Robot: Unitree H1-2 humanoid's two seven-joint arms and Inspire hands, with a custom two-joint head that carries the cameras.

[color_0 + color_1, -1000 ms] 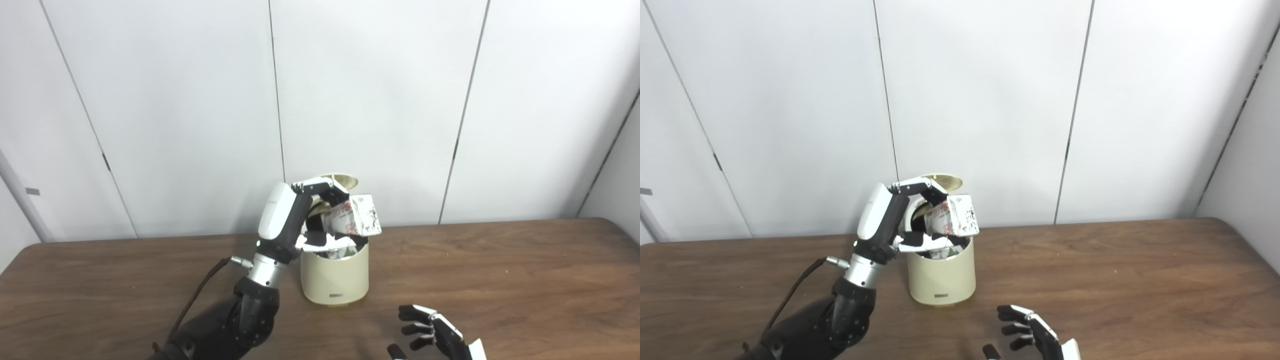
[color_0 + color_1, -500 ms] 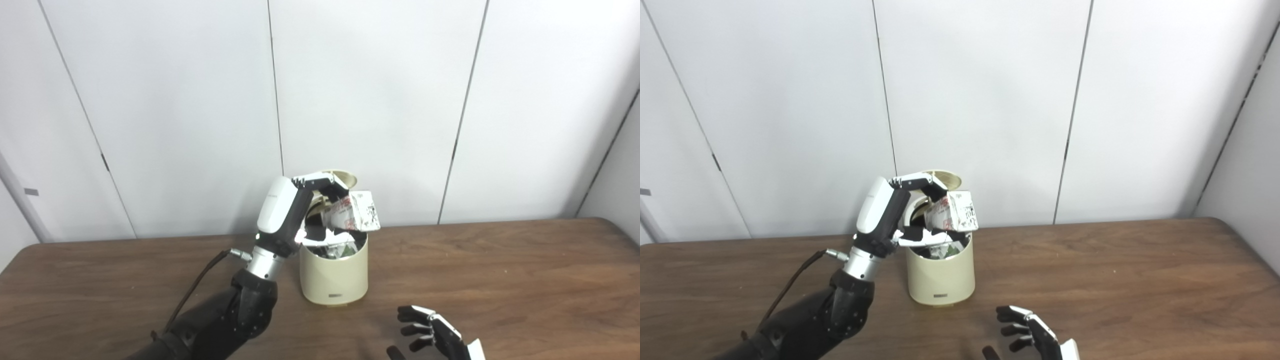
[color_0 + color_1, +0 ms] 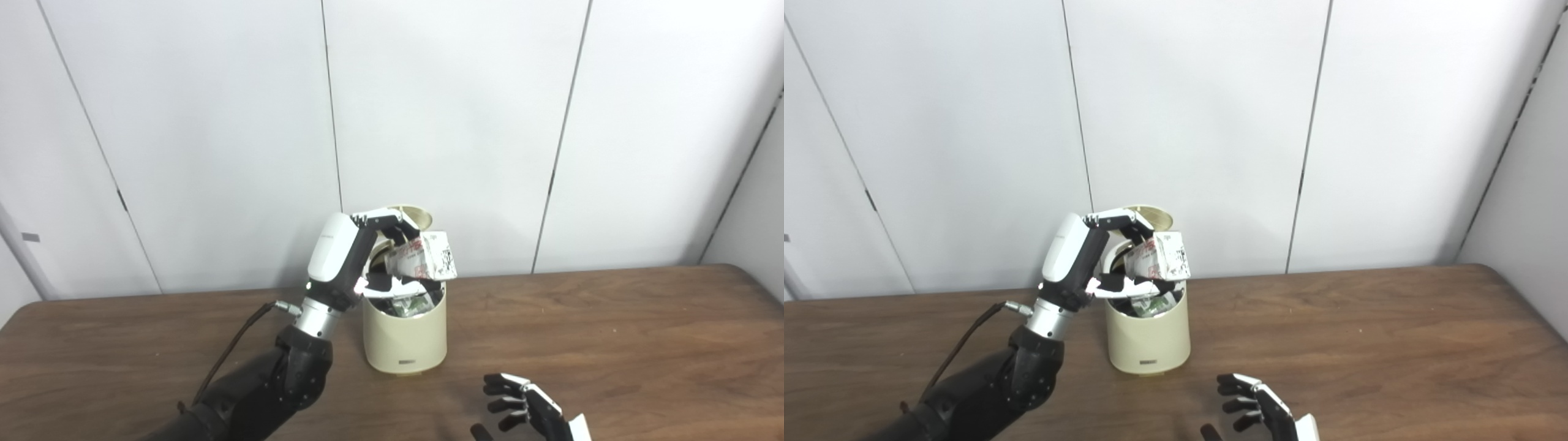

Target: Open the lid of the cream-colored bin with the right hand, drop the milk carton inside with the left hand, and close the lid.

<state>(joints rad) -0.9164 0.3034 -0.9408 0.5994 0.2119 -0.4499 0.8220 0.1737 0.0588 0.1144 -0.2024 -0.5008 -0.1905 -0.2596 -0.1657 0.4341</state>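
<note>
The left hand point(image 3: 352, 257) has a glossy white shell over a black frame, with black fingers point(image 3: 384, 218) capped in white. A silver cylindrical wrist joins a black forearm, a dark cable leaving it at nine o'clock. The right hand point(image 3: 531, 413) shows black fingers with white backs.
</note>
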